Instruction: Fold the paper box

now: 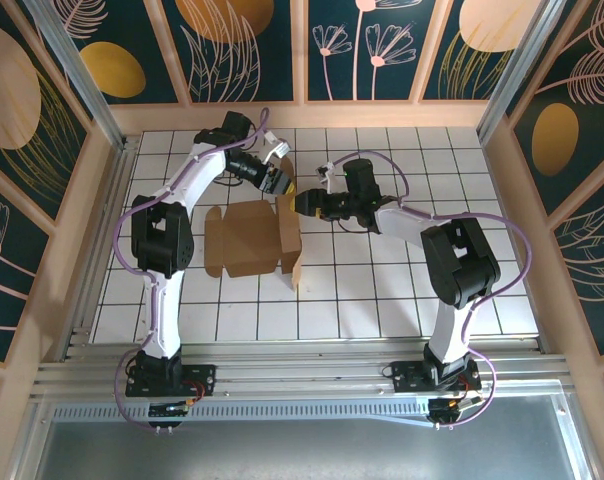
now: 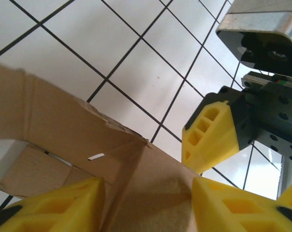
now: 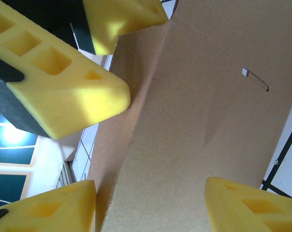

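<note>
Folding is barely begun, you see: one wall (image 1: 290, 232) of the box (image 1: 244, 243) stands; left gripper (image 2: 148, 182) and right gripper (image 3: 151, 186) are open astride it.

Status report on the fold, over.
Left gripper and right gripper open, straddling raised flap. Paper box partly folded. Nothing in the way.

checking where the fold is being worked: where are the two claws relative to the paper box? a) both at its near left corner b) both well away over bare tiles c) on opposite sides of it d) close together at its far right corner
d: in the top view the left claw and right claw meet at the far right corner of the paper box.
</note>
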`<state>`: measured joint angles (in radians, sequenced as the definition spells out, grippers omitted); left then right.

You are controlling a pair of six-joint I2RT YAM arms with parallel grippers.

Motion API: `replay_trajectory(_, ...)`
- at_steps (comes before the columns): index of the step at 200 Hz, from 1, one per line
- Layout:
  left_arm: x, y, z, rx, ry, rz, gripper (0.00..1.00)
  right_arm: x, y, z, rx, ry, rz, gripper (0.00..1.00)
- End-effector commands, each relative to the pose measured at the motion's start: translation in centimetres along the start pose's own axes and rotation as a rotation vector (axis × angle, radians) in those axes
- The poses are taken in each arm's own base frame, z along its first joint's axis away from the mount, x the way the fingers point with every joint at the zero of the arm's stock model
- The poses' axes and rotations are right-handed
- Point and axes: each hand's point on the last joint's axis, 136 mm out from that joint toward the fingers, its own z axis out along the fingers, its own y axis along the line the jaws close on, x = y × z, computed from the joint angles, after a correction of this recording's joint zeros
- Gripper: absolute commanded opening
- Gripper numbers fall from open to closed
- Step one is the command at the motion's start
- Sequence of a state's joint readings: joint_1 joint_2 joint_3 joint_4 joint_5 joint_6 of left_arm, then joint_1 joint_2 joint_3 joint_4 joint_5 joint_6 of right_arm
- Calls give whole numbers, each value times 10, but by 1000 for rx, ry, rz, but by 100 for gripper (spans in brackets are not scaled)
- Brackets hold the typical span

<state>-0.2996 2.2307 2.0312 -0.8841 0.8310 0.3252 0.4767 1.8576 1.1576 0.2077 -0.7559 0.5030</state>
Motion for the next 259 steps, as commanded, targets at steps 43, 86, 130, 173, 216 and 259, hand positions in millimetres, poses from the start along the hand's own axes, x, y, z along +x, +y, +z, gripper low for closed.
replay_trajectory(43,-1,-15,-1,79,-10,-37,42,-13,-3,-7,59,-32,-15,61)
replay_trajectory(86,-31,-8,-28,-79,-157,-3,72,-13,-3,-8,56,-30,-16,61)
replay_trajectory(130,-52,-9,-105,-247,-486,11,81,-12,-3,-6,54,-23,-14,61)
replay_trajectory(173,-15,62,-135,-420,-529,-232,79,-11,-5,-7,71,-7,-14,61)
replay_trajectory(216,39,136,-110,-634,-381,-501,73,-19,3,-10,68,-22,-29,62)
replay_trajectory(259,129,130,-109,-777,-360,-835,61,-20,-8,-10,136,-5,-47,59)
